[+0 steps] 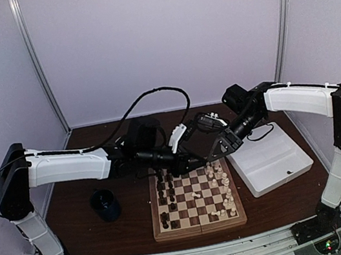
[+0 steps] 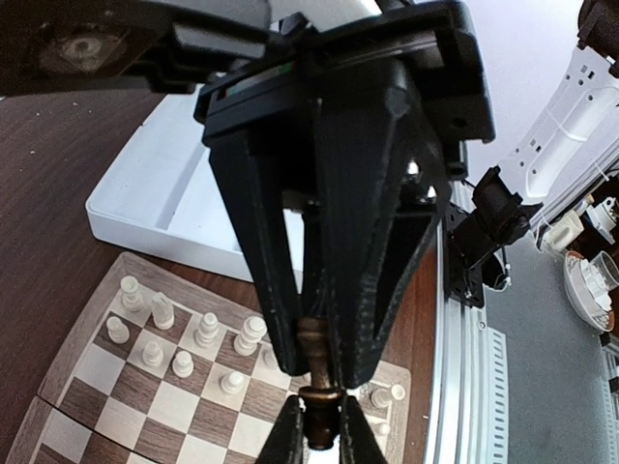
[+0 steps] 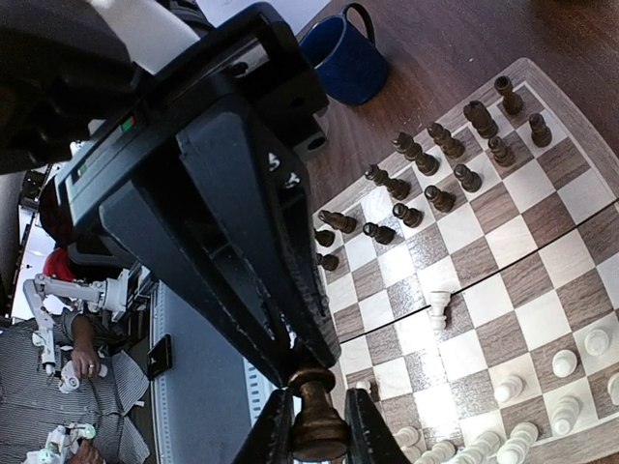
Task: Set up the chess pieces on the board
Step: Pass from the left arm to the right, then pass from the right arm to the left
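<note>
Over the board (image 1: 200, 228), the left pincer (image 2: 319, 372) and right pincer (image 3: 311, 372) both clamp one dark chessman (image 3: 317, 425), white tray (image 1: 271, 163) beside.

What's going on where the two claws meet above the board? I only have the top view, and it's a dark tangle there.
Observer: The left claw is shut on one end of a dark piece.
Operator: And the other one?
Observer: The right claw grips the same piece's other end.
Operator: Anything knocked over?
Observer: One pale piece lies on its side on the board.
</note>
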Robot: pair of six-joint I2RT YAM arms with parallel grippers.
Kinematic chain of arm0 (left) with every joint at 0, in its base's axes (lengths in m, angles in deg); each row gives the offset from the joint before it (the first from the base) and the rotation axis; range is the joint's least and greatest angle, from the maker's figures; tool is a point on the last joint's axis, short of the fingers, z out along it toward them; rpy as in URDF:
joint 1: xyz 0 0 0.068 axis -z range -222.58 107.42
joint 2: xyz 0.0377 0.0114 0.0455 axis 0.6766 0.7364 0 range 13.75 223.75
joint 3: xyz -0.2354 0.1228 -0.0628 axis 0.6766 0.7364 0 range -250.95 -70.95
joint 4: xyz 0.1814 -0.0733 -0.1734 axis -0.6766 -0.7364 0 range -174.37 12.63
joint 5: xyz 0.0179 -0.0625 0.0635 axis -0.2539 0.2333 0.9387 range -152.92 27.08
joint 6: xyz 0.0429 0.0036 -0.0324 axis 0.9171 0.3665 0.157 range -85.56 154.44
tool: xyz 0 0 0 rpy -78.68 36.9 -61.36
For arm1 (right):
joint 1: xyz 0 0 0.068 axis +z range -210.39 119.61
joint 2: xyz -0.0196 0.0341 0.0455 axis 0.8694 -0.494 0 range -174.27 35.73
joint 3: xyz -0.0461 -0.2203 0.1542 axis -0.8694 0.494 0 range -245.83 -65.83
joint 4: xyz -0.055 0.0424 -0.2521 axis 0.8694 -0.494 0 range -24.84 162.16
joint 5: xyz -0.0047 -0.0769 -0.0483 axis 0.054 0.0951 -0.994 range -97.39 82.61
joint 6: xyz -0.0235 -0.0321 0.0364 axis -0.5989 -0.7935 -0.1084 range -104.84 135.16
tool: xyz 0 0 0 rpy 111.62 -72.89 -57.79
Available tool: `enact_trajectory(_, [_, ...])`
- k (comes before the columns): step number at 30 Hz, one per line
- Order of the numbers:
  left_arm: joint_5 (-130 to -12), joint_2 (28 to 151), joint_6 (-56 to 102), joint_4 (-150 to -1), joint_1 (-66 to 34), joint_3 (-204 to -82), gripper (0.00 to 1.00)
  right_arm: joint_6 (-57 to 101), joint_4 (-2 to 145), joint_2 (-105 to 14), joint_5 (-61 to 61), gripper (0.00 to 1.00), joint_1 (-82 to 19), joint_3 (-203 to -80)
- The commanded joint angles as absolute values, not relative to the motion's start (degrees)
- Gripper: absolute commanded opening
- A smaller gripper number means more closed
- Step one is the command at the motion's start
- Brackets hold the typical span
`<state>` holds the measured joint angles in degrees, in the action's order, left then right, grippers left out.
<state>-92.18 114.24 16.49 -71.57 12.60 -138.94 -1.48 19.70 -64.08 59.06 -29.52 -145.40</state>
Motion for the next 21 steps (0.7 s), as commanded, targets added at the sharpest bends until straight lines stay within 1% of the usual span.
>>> enact_trajectory(1, [-90.64,112.04,16.95,-70.37,12.19,-137.96,0.13,-0.07,21.88,-63.71,61.9,0.16,-30.05,-144.86])
enact_trajectory(4, [-88.16,110.67,15.88,-67.36,12.35,-135.4,0.3,1.68,23.71,-63.46,64.18,0.14,-30.69,-144.43])
enact_trajectory(5, [-87.35,110.16,14.97,-64.79,12.34,-133.83,0.34,2.48,24.5,-63.43,65.57,0.14,-30.97,-144.27])
enact_trajectory(6, [-86.83,109.88,13.82,-61.74,12.34,-132.22,0.36,3.25,25.19,-63.61,67.02,0.14,-31.1,-144.03])
enact_trajectory(7, [-86.67,109.87,12.44,-56.89,12.35,-130.65,0.37,3.83,25.86,-63.73,68.28,0.14,-31.2,-143.95])
enact_trajectory(9, [-87.3,110.67,10.3,-52.39,12.35,-129.36,0.36,4.79,27.15,-63.97,70.06,0.14,-31.16,-143.59])
enact_trajectory(10, [-87.63,111.22,9.35,-50.94,12.33,-129.36,0.34,5.29,27.77,-63.97,70.65,0.14,-31.12,-143.36])
enact_trajectory(17, [-90.45,114.28,3.52,-39.38,12.31,-128.21,0.31,6.82,29.39,-63.44,71.98,0.14,-31.21,-142.2])
enact_trajectory(21, [-92.05,114.56,2.34,-36.63,12.33,-128.17,0.28,8.74,31.79,-62.64,72.17,0.15,-31.43,-141.1])
